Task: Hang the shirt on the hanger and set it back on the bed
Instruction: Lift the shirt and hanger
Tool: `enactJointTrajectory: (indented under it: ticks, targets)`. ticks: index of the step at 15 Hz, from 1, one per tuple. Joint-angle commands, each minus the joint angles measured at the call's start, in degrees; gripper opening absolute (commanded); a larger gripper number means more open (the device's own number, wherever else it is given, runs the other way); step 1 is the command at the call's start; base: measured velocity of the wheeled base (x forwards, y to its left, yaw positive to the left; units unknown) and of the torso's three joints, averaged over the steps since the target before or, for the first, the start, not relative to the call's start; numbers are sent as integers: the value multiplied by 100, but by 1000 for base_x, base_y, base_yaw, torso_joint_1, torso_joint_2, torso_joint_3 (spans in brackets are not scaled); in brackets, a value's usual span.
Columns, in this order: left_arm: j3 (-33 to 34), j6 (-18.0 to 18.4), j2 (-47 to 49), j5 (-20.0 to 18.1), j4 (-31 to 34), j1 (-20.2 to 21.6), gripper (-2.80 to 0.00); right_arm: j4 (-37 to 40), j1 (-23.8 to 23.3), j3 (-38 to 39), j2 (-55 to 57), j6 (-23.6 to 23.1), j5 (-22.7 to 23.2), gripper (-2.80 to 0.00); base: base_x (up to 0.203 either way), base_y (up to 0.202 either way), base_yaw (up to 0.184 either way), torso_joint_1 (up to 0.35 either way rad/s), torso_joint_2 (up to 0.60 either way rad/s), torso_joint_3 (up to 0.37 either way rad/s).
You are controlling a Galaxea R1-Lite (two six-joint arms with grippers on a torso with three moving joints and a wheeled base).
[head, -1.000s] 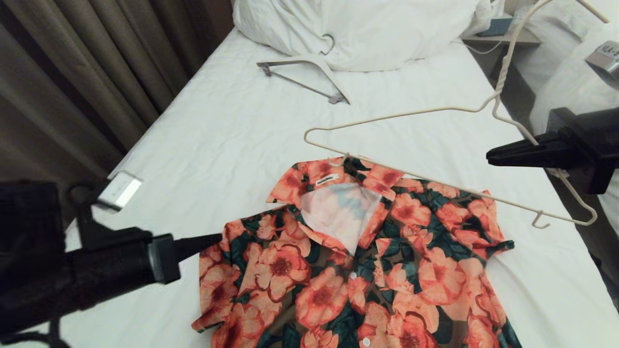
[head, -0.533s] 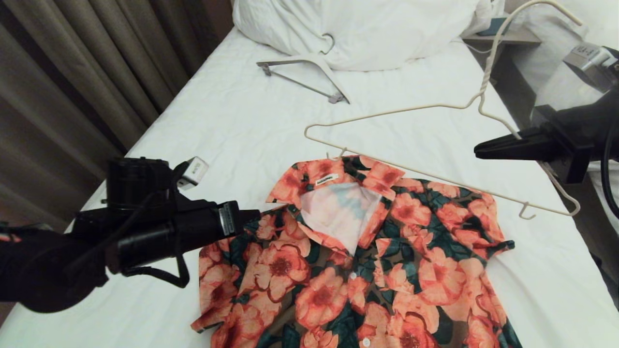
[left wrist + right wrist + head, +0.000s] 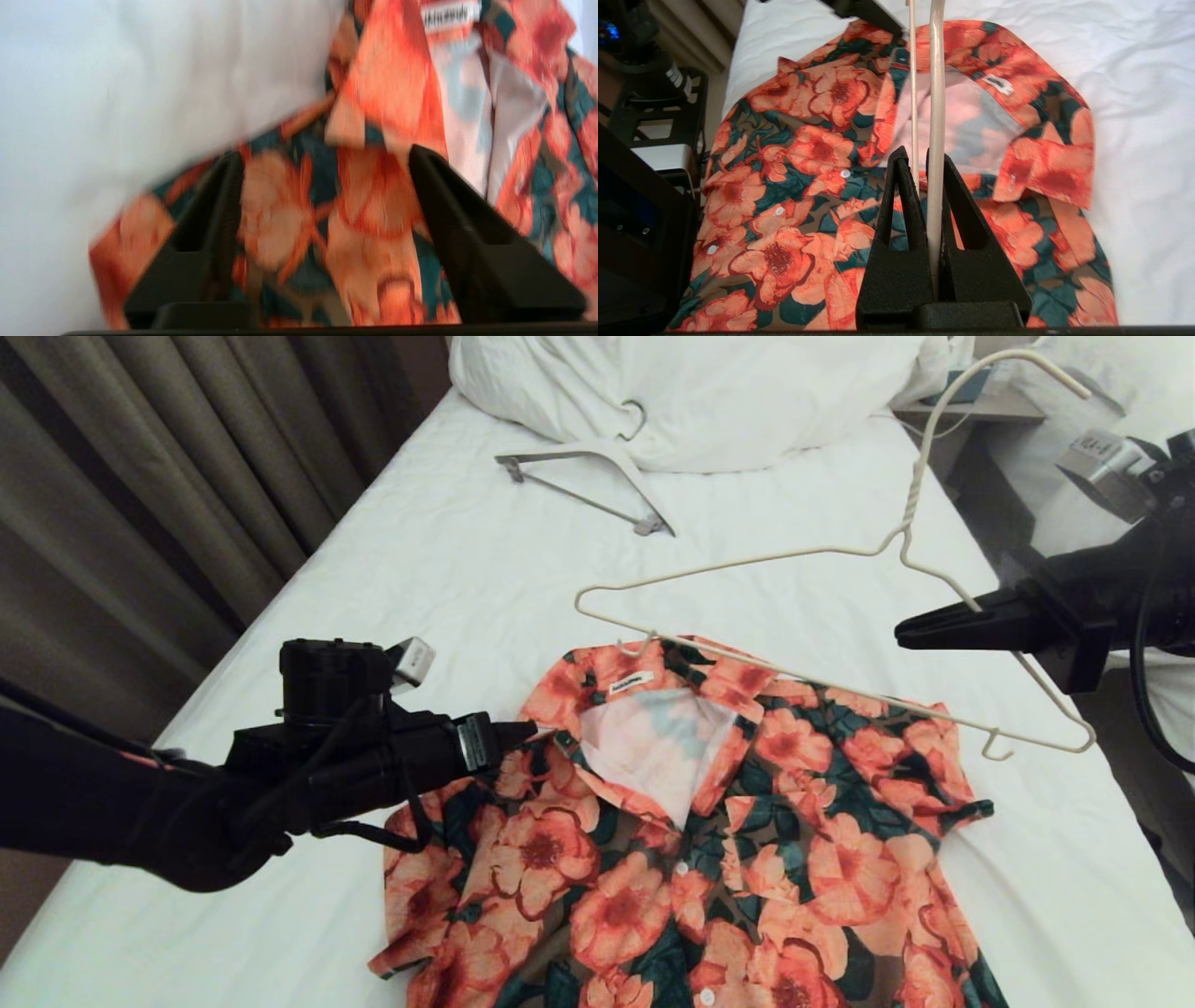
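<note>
Spread flat on the bed (image 3: pixel 448 569), collar toward twelve o'clock: the shirt (image 3: pixel 691 840). Held aloft above the collar: the hanger (image 3: pixel 747 560), one slanted arm clamped in the right gripper (image 3: pixel 910 635), fingers pressed tight on the wire, hook up at one o'clock. Hovering at nine o'clock of the collar: the left gripper (image 3: pixel 527 733), fingers spread wide over the shoulder cloth, gripping nothing. Best now, by the look of it: pinch only the top layer beside the collar, lift to open the neck, then feed the free hanger end into that shoulder. Risk of catching both layers. At twelve o'clock, unused: a thicker grey hanger (image 3: pixel 588 481) by the pillow (image 3: pixel 709 392).
</note>
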Motion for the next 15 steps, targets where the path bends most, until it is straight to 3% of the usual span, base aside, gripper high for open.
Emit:
enactJointTrajectory:
  ticks: [1,5,8,15]
  targets:
    - [-270,-12,272,-2,-7,-1,0,5,68,-23,40,-30,33,-280,0,0,0,0,0,0]
    - [-638,-15,761,350,-14,-205,0,-44,68,-122,219,-39,33,-280,0,0,0,0,0,0]
    - [-629,-29,825,395,-6,-283,0,-78,67,-346,408,-23,33,-280,0,0,0,0,0,0]
    - [-483,-161,106,700,79,-810,0,-67,-47,-497,523,-21,24,-280,0,0,0,0,0,0]
